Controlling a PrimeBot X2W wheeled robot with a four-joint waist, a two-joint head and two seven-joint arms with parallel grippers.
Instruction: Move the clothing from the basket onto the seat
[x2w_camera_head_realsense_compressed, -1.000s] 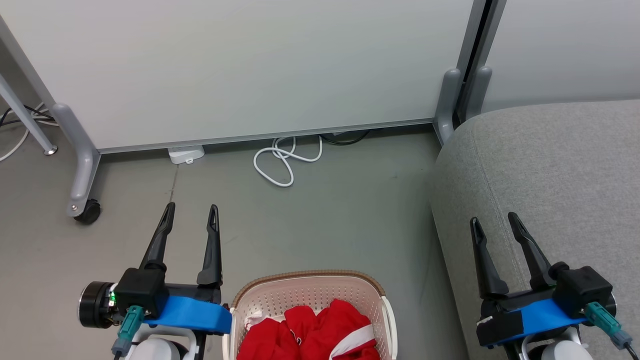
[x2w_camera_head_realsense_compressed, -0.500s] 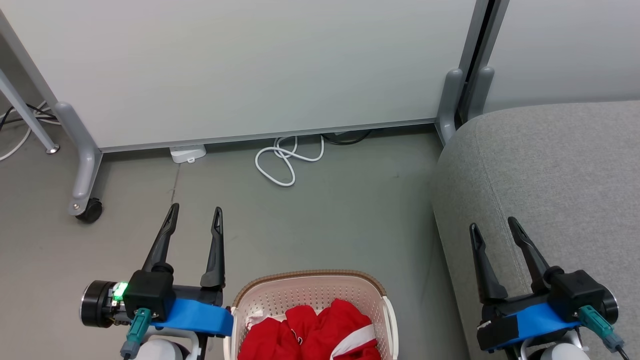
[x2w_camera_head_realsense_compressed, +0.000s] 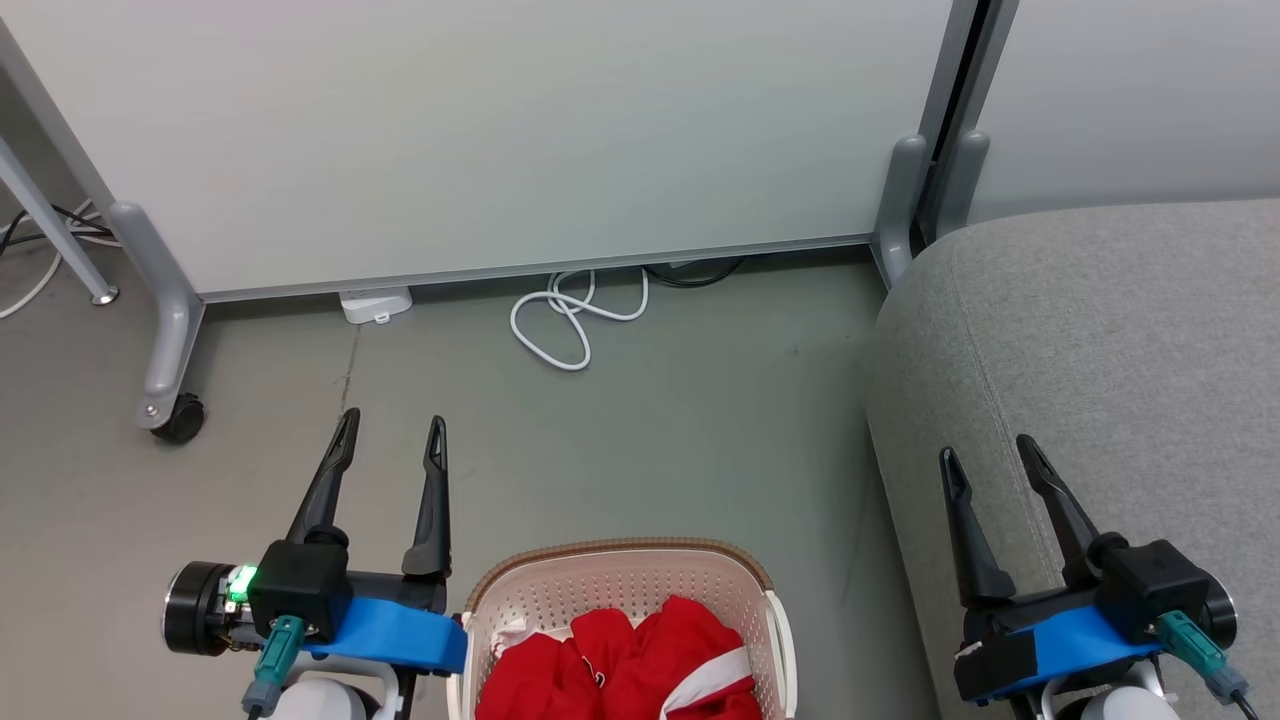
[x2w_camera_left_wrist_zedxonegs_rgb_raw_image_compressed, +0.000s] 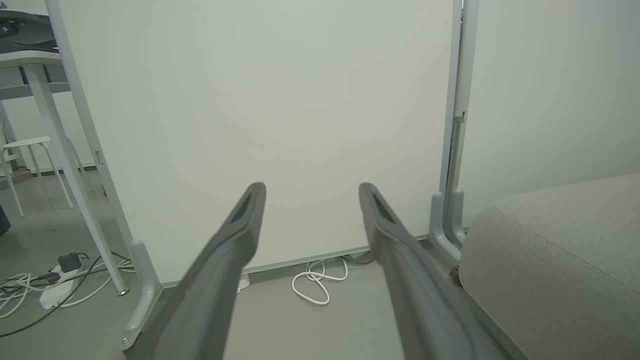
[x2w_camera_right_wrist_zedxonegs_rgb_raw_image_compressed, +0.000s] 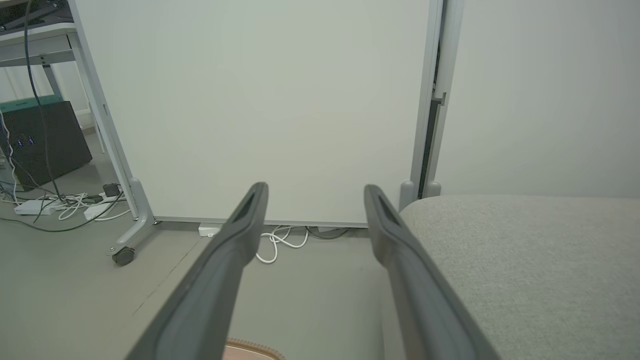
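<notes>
The red clothing (x2w_camera_head_realsense_compressed: 620, 670) lies heaped in the basket (x2w_camera_head_realsense_compressed: 620, 548) close under me, behind both sets of fingertips. My left gripper (x2w_camera_head_realsense_compressed: 391, 420) is just beside its rim, so it is nearer. The right gripper (x2w_camera_head_realsense_compressed: 985, 448) hangs over the sofa (x2w_camera_head_realsense_compressed: 1100, 330). Both point forward, fingers spread and empty.

Left hand (x2w_camera_head_realsense_compressed: 392, 430), right hand (x2w_camera_head_realsense_compressed: 986, 452) agape.

Bare grey floor (x2w_camera_head_realsense_compressed: 650, 440) lies open from the basket (x2w_camera_head_realsense_compressed: 620, 548) toward twelve o'clock. A white cable coil (x2w_camera_head_realsense_compressed: 570, 322) and a partition wall (x2w_camera_head_realsense_compressed: 500, 130) close that end. The grey seat (x2w_camera_head_realsense_compressed: 1100, 330) blocks three o'clock; a castor leg (x2w_camera_head_realsense_compressed: 172, 330) stands at ten o'clock.
</notes>
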